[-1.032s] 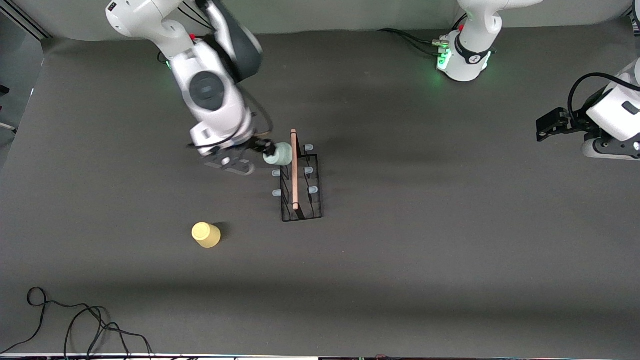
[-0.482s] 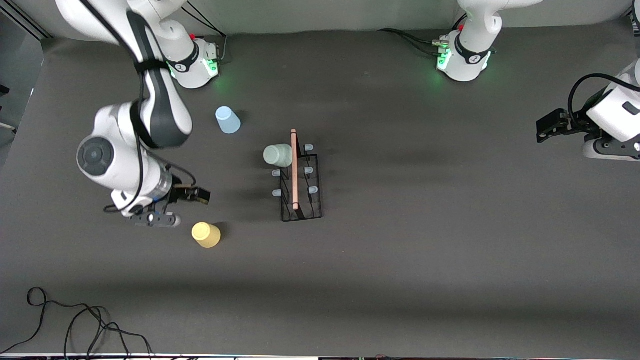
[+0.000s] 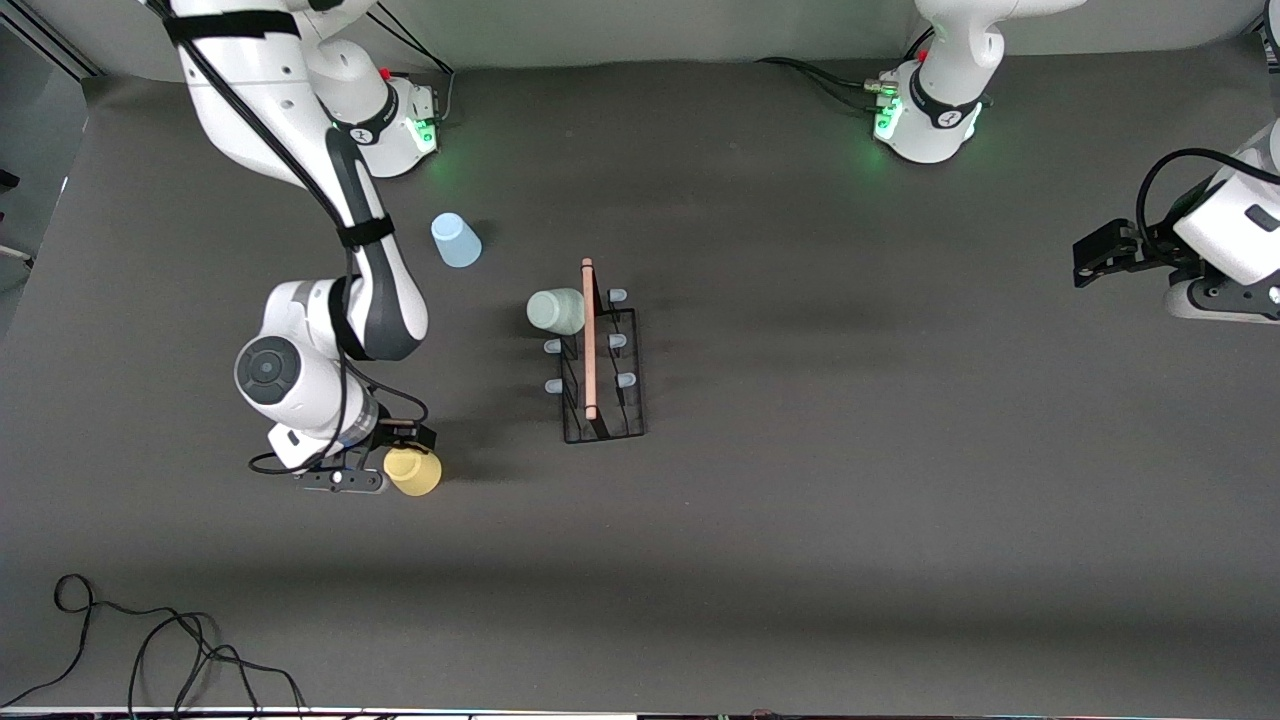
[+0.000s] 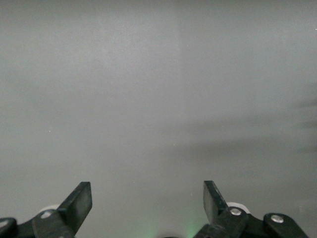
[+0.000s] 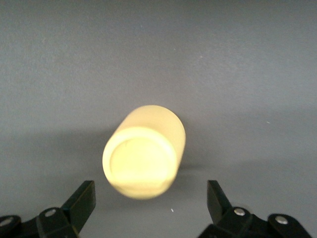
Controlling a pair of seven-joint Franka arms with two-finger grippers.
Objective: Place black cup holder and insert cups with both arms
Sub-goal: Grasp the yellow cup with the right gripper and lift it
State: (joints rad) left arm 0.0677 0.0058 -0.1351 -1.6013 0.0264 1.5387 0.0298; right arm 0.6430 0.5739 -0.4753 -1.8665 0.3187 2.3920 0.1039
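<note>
Front view: right gripper (image 3: 400, 455) sits low over the yellow cup (image 3: 413, 471), which stands bottom-up on the table (image 3: 800, 550), nearer the camera than the black cup holder (image 3: 601, 370). A mint green cup (image 3: 555, 310) hangs on one of the holder's pegs. The light blue cup (image 3: 455, 240) stands apart, near the right arm's base. Left gripper (image 3: 1095, 255) waits at the left arm's end of the table.

Left wrist view: left gripper (image 4: 147, 201) spread, nothing between its fingers.

Right wrist view: right gripper (image 5: 151, 203) spread wide; yellow cup (image 5: 143, 152) lies just ahead, between the fingers' lines, untouched.

Three cups (image 3: 412, 471), one rack (image 3: 603, 385)
</note>
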